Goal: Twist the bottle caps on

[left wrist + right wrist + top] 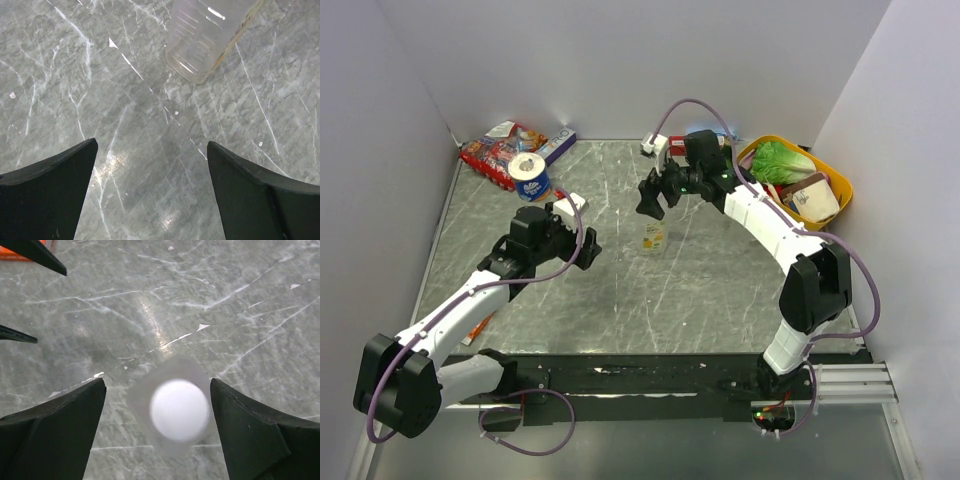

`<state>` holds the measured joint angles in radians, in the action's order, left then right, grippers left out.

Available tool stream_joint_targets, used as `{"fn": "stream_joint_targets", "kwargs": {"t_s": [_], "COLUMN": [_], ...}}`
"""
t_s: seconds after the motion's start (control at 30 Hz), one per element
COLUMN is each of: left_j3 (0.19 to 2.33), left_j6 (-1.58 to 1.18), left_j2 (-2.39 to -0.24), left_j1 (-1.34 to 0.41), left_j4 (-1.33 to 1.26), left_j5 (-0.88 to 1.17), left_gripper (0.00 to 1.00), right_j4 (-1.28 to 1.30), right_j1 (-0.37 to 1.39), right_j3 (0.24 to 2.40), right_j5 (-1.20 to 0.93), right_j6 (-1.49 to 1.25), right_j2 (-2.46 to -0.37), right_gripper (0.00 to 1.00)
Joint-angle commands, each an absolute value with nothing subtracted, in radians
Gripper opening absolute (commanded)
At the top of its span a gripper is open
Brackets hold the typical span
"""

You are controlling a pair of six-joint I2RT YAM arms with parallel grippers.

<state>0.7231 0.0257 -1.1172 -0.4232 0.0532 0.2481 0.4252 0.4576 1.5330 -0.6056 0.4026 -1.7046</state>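
my right gripper (157, 386) hangs straight above the small clear bottle (142, 400), and my fingers (55, 435) stand wide apart, holding nothing. the white cap (179, 410) sits on the bottle's mouth and shows in the right wrist view as a blurred pale disc low in the gap between my two pads. it lies nearer the pad on the right of that view than the one on the left. there is bare table (150, 300) between the cap and each pad, so i touch neither the cap nor, as far as i can tell, the bottle; its soft outline comes very close to the right-hand pad and the blur hides whether they meet. from the top camera the bottle (653, 237) stands upright near the middle of the table (720, 290), yellow label showing, directly under my right gripper (650, 205). my left gripper (151, 146) is also spread wide and empty, well above the marble. the same bottle (210, 35) stands beyond its fingertips at the upper edge of the left wrist view, ahead of the gap rather than inside it, well apart from both fingers (50, 195). in the top view my left gripper (588, 248) sits just left of the bottle. at the back left lie a tape roll (530, 170) and snack packets (498, 152), and at the back right a yellow basket (842, 188).
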Motion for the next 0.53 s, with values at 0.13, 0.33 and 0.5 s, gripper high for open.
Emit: {"fn": "stream_joint_targets", "kwargs": {"t_s": [0.13,0.33,0.5], "left_j3": [0.782,0.822,0.808], "left_j6": [0.052,0.008,-0.155], "left_j2": [-1.117,-1.127,-1.155], "left_j1": [-0.396,-0.327,-0.259], "left_j4": [0.046,0.019,-0.029], "left_j5": [0.224,0.229,0.288], "left_gripper": [0.96,0.96,0.96], "right_j4": [0.391,0.503,0.551], "right_j1": [0.459,0.468,0.472], "right_j3": [1.629,1.724,1.68], "right_j5": [-0.473,-0.185,-0.107], "right_j6": [0.388,0.175,0.144], "right_j2": [-1.611,-1.565,-1.533], "right_gripper": [0.99,0.99,0.99]}}
